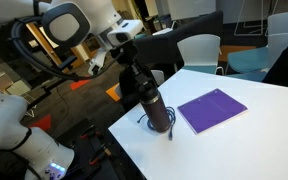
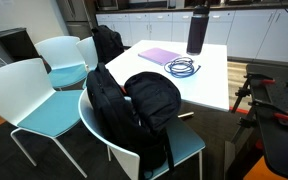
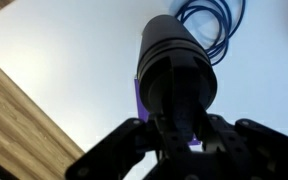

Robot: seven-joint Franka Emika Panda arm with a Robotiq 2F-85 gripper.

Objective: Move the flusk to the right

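The flusk (image 1: 154,106) is a tall dark bottle with a black cap, held in the air above the white table (image 1: 244,140). It also shows in an exterior view (image 2: 196,32) at the table's far side. My gripper (image 1: 136,72) carries it by its top. In the wrist view the flusk (image 3: 174,55) fills the centre and my gripper (image 3: 179,125) has its fingers closed around the cap. Its base does not touch the table. The coiled blue cable (image 2: 184,68) lies next to the flusk and shows in the wrist view (image 3: 216,25).
The notebook (image 2: 161,56) lies flat beyond the cable. A black backpack (image 2: 144,100) sits on a light blue chair (image 2: 34,100) at the table's near side. White chairs (image 1: 198,50) stand around. The table edge and the wood floor (image 3: 14,120) are close to the flusk.
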